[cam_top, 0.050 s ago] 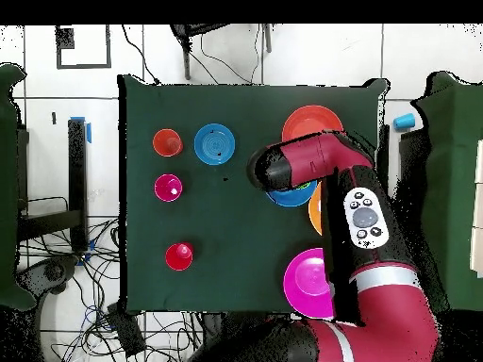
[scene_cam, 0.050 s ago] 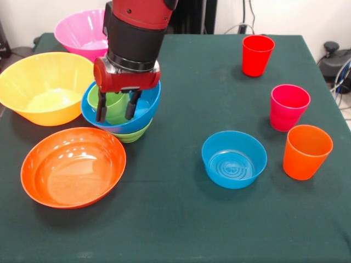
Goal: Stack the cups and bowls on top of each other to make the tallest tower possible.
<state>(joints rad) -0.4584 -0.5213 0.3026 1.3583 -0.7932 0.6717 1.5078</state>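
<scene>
Step now: The gripper [scene_cam, 0.050 s ago: 115, 108] hangs right over the tower [scene_cam, 0.050 s ago: 122, 112]. It looks like the robot is putting the light green cup [scene_cam, 0.050 s ago: 108, 102] into the pile, or just letting go of it.

Jaws: The two black fingers [scene_cam, 0.050 s ago: 101, 107] point down and stand apart. One is in front of the cup's left part and the other is at its right side. I cannot tell if they pinch the cup or only stand by it.

Tower: The small green bowl [scene_cam, 0.050 s ago: 131, 135] is at the bottom. The wide blue bowl [scene_cam, 0.050 s ago: 148, 107] sits in it. The light green cup sits in the blue bowl. It is near the left side of the table [scene_cam, 0.050 s ago: 181, 219], to the right of the yellow bowl [scene_cam, 0.050 s ago: 46, 85] and behind the orange-red bowl [scene_cam, 0.050 s ago: 73, 167].

Next move: I think the arm must lift straight up so it does not tip the pile. Then it needs another piece.

Other bowls: The yellow bowl, the pink bowl [scene_cam, 0.050 s ago: 82, 33], the orange-red bowl and the small blue bowl [scene_cam, 0.050 s ago: 234, 159] are all empty.

Other cups: The red cup [scene_cam, 0.050 s ago: 257, 55], the pink cup [scene_cam, 0.050 s ago: 288, 107] and the orange cup [scene_cam, 0.050 s ago: 306, 152] stand upright on the right side, well apart from the tower. Nothing is in them.

From above: The arm [cam_top, 0.050 s ago: 311, 165] covers most of the tower.
</scene>
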